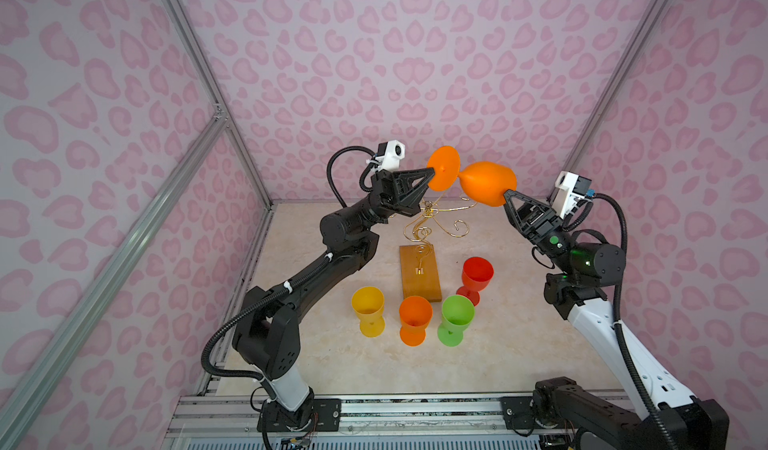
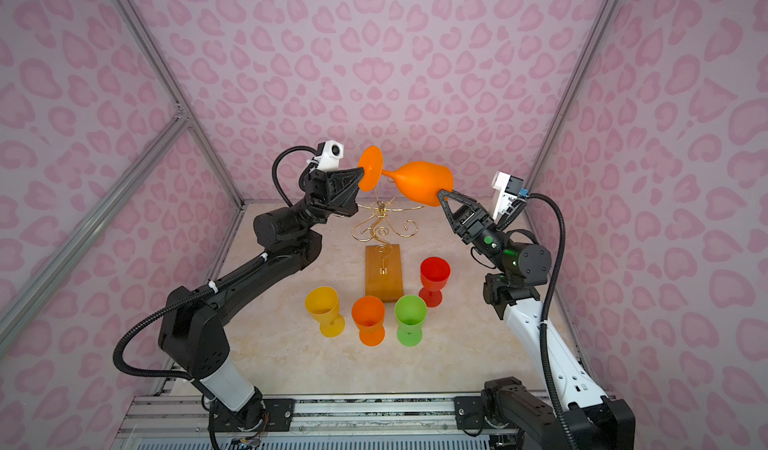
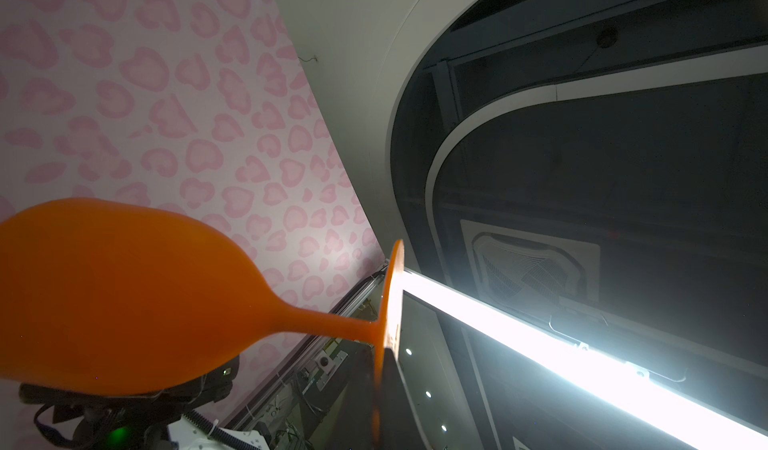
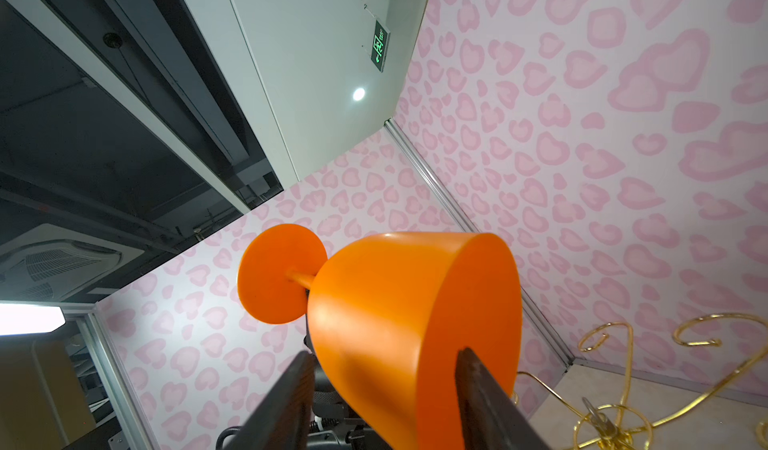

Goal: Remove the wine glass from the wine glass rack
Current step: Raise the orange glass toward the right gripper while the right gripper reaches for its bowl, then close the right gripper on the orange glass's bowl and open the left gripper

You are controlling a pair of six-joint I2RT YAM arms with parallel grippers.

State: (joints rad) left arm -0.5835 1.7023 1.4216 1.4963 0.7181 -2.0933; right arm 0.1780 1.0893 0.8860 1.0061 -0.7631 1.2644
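An orange wine glass hangs on its side in the air above the wine glass rack, apart from its gold wire arms. My left gripper is shut on the edge of the glass's round foot, seen edge-on in the left wrist view. My right gripper stands open astride the bowl's rim. One finger is at the bowl's mouth and the other outside the wall with a gap. The rack's scrolls show below the glass.
Four plastic goblets stand upright in front of the rack's wooden base: yellow, orange, green and red. Pink patterned walls close in the table on three sides.
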